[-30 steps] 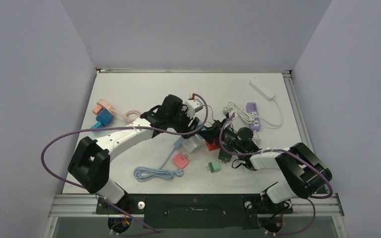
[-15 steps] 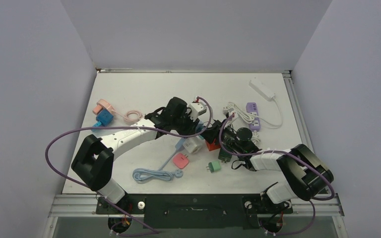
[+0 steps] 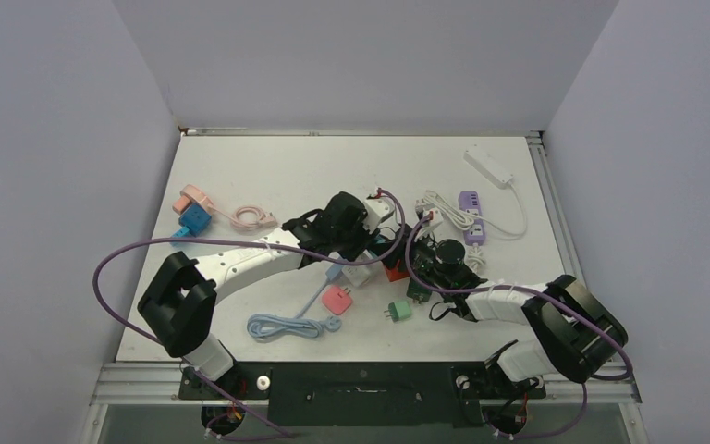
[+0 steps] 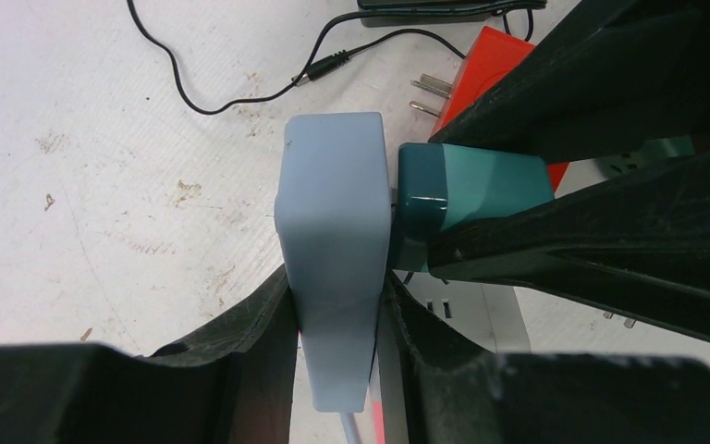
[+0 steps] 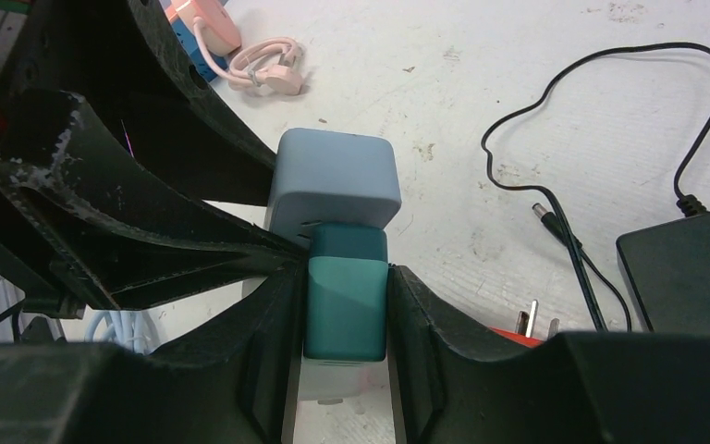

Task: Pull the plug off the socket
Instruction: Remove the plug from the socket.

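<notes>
Where it meets pale blue socket, teal plug, blocky, two-toned

Both arms are showing white link shells and chunky black joint housings: left arm, right arm. I'm seeing a purple cable looping off the left one and a second purple cable curling by the right wrist. Left fingers are reading matte black with chalky white scuffs, and right fingers plain black. A black base plate is showing at bottom centre.
</notes>
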Controlling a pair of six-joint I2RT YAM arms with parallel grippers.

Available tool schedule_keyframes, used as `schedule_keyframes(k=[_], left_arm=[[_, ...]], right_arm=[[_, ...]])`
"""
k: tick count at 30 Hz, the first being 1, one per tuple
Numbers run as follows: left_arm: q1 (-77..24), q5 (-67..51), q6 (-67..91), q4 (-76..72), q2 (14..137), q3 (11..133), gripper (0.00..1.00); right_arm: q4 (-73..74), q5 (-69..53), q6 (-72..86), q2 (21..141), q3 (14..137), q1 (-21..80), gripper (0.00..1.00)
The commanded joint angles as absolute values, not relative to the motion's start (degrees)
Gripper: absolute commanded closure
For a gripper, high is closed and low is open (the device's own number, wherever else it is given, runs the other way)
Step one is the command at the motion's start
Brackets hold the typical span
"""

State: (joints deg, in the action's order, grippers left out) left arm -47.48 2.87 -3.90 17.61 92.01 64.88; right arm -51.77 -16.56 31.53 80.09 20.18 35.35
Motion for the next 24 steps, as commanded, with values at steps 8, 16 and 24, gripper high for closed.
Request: schedule_keyframes(k=[8, 16, 24], left_arm=[[-40.28, -18.27, -2.81, 11.67, 86.24, 63.96, 1.0], [-37.61, -20.52, -0.35, 10.06, 86.26, 63.98, 1.0], [-40.48, -3.18, -1.41, 13.47, 86.97, 64.71, 1.0]], right_arm=[[-60.65, -28.18, 34.67, 83.09, 21.3, 30.43, 0.95], [-62.06, -30.15, 34.76, 84.57, 21.44, 28.7, 0.95], [-58.1, -26.09, 31.23, 81.16, 21.32, 30.43, 0.95]])
